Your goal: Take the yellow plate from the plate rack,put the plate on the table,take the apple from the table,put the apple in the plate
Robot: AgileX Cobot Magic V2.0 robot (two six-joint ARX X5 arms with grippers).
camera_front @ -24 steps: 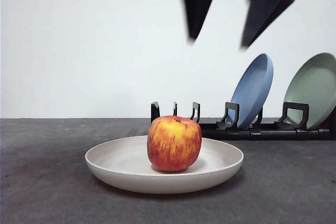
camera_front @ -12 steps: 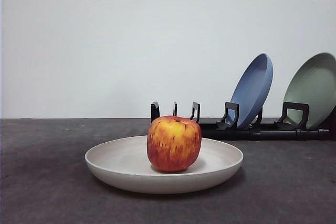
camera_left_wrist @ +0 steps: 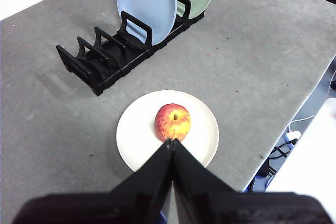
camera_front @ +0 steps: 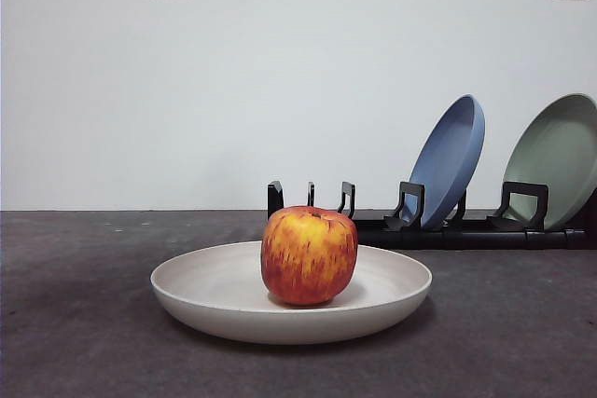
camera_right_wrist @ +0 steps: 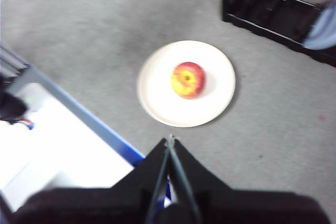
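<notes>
The red and yellow apple [camera_front: 310, 255] sits upright in the middle of the cream yellow plate [camera_front: 215, 300], which lies flat on the grey table [camera_front: 75, 323]. Both wrist views show the same pair from high above: apple [camera_left_wrist: 172, 121] on plate [camera_left_wrist: 137, 134], apple [camera_right_wrist: 188, 79] on plate [camera_right_wrist: 157, 90]. The black plate rack [camera_front: 438, 228] stands behind, its left slots bare [camera_left_wrist: 100, 59]. My left gripper [camera_left_wrist: 171, 142] is shut and empty, far above the plate. My right gripper [camera_right_wrist: 169, 140] is shut too, high over the table's edge. Neither arm shows in the front view.
A blue plate [camera_front: 451, 160] and a pale green plate [camera_front: 558, 160] lean in the rack's right slots. The table's edge [camera_left_wrist: 273, 156] lies close to the cream plate, with cables on the floor beyond. A blue-edged white surface [camera_right_wrist: 68, 145] lies off the table.
One second ago a dark gripper with open jaws hung at the top of the front view. It has gone up out of that view. Apple and plate have not moved.
</notes>
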